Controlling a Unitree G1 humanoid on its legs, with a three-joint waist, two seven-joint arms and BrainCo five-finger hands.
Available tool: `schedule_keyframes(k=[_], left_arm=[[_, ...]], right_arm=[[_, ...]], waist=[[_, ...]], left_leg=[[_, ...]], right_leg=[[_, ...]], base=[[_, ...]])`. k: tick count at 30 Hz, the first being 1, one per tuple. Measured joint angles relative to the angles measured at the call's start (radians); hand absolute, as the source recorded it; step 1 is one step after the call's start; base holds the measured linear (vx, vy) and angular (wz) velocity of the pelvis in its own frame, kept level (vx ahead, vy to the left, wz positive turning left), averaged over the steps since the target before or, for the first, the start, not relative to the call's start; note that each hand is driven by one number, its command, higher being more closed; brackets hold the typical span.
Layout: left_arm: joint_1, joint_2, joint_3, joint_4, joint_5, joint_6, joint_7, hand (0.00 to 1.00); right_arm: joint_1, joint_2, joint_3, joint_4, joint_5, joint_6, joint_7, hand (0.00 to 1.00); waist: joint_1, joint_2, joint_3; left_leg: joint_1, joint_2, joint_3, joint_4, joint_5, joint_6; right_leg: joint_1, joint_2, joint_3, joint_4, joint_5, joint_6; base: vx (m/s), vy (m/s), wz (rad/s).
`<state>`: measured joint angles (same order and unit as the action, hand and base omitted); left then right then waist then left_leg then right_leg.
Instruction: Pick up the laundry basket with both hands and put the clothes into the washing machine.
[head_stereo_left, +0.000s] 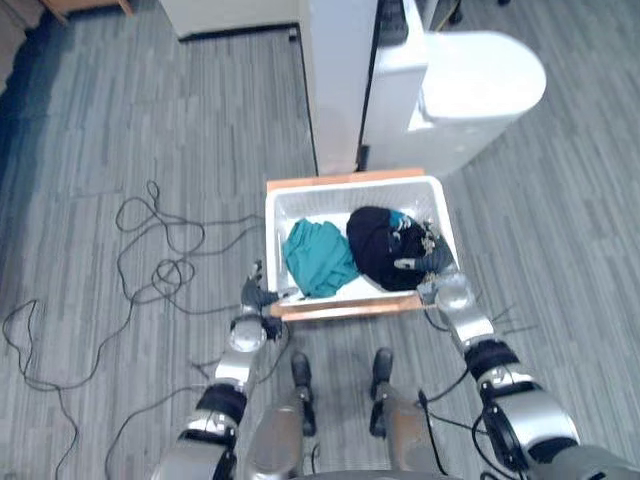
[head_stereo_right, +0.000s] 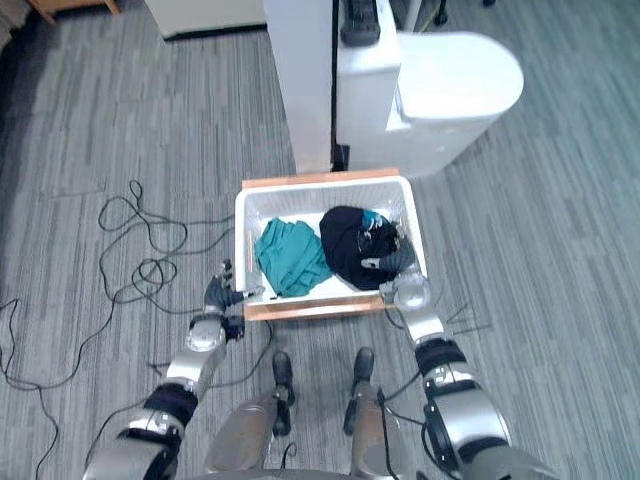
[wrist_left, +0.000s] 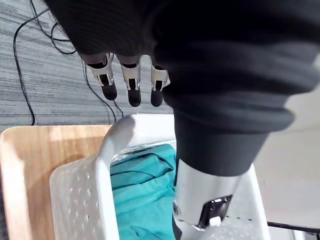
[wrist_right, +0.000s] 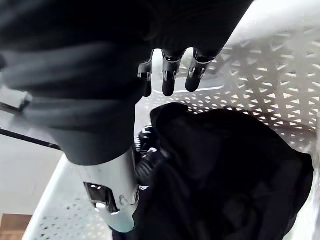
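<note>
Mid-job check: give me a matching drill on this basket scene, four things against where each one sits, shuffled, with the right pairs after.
Things:
1. teal garment
2. black garment
3. wooden board
4. left robot hand

Places:
A. under the laundry basket
B. in the basket's right half
C. by the basket's near left corner
D. in the basket's left half

Pairs: 1-D, 2-B, 3-A, 4-C.
</note>
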<state>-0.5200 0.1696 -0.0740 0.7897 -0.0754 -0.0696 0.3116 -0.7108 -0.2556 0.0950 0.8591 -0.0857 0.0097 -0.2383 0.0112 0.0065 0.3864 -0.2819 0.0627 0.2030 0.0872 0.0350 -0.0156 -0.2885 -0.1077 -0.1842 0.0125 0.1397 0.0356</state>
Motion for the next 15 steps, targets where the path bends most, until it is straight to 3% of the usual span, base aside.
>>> schedule_keyframes(k=[1,10,15], left_arm=[[-0.038,0.006,0.000,0.020,0.000,0.006,0.000,1.00],[-0.135,0.032,-0.005,0.042,0.029,0.020,-0.006,1.00],[-0.133,0.050,-0.004,0.035,0.030,0.030,0.001,1.00]], right_arm=[[-0.015,-0.004,0.000,0.001,0.012,0.001,0.000,0.00],[-0.095,0.008,0.004,0.034,0.116,0.001,0.003,0.00],[-0.056,0.020,0.020,-0.150,0.114,-0.004,-0.017,0.00]], waist=[[-0.002,0.000,0.018],[-0.017,0.000,0.040],[-0.027,0.000,0.044]], left_leg=[[-0.001,-0.001,-0.001,0.000,0.001,0.002],[-0.036,-0.011,-0.001,0.004,0.001,0.004],[-0.035,-0.009,0.017,0.004,0.000,0.005]], right_leg=[[0.000,-0.001,-0.001,0.000,0.000,0.000],[-0.035,-0.003,0.006,0.000,0.003,0.000],[-0.047,0.000,0.028,0.000,0.006,0.000]], base=[[0.00,0.000,0.00],[0.02,0.007,-0.01],[0.00,-0.002,-0.11]])
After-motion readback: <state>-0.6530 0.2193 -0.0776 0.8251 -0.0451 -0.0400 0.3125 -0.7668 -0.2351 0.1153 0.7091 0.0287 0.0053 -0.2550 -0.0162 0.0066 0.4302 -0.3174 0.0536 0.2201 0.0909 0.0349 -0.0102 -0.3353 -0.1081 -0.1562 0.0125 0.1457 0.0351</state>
